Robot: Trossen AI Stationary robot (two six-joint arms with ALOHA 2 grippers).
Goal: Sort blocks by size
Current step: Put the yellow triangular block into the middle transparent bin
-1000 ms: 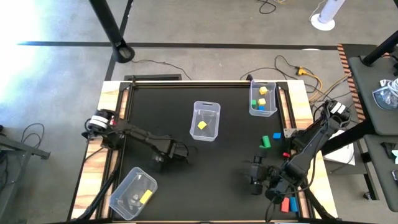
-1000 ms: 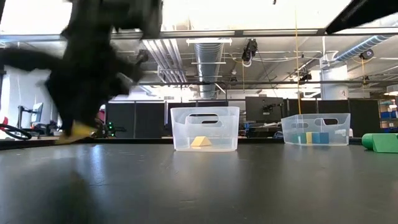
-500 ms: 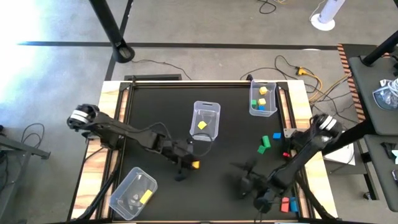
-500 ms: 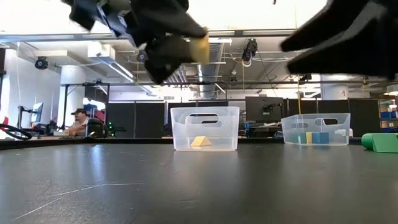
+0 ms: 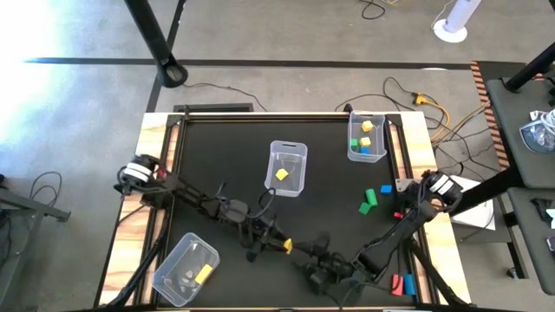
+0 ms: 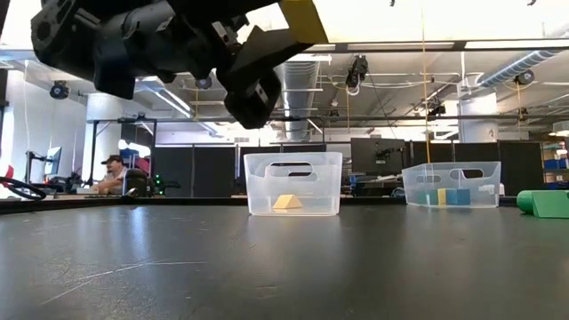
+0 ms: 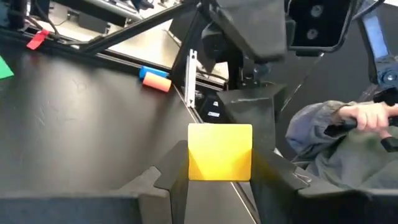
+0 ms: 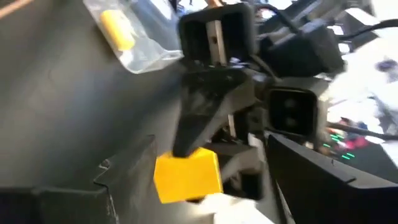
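The yellow block (image 5: 286, 246) sits above the front middle of the black tabletop (image 5: 225, 156), clamped between the fingers of the left gripper (image 5: 279, 242). In the left wrist view it fills the gap between the two dark fingers (image 7: 163, 180), its flat face square to the camera. The right gripper (image 5: 323, 261) points at it from just beside, fingers spread, and in the right wrist view the block lies at the mouth of that spread, with the left gripper's fingers coming down onto it from behind.

Behind this meeting point stands the middle bin (image 5: 287, 168), holding one yellow cube (image 5: 281, 174). The far-right bin (image 5: 366, 138) holds yellow, green and blue pieces. The front-left bin (image 5: 185, 269) holds a yellow bar (image 5: 203, 274). Loose green blocks (image 5: 368, 199) and a blue cube (image 5: 385, 188) lie on the right side of the tabletop, well apart from the grippers; red and blue pieces (image 5: 402, 283) rest by the front-right edge. The back left of the tabletop is open.
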